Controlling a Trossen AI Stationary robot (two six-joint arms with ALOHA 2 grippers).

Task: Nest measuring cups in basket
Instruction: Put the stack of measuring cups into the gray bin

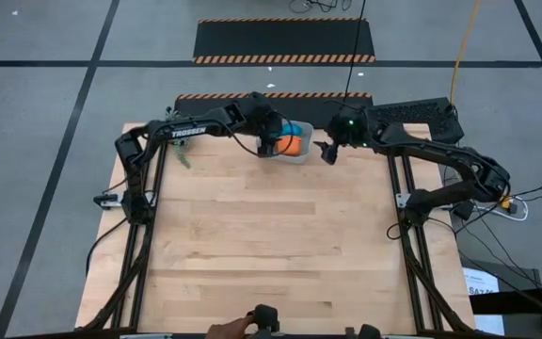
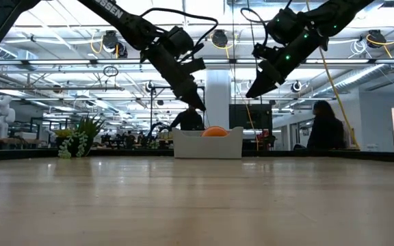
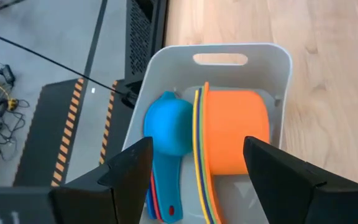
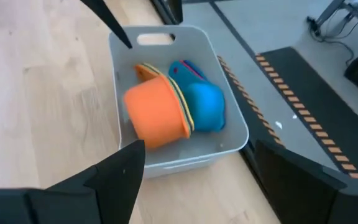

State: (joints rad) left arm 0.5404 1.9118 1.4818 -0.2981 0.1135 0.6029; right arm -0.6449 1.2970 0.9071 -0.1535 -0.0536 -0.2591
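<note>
My left hand [image 1: 269, 148] hangs just above the basket [image 1: 299, 155], fingers spread, gripping nothing. My right hand [image 1: 328, 152] hovers at the basket's 3 o'clock, raised, fingers wide apart and empty. The basket sits at the worktop's [image 1: 280, 254] 12 o'clock edge. In it lie the cups: an orange one [image 3: 235, 134] tipped on its side, a blue one [image 3: 169, 127] touching it.

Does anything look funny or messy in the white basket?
A little. In the basket the orange cup lies tipped on its side, not sitting mouth up, and the blue cup lies beside it instead of nested inside. Nothing spilled or broken.
</note>
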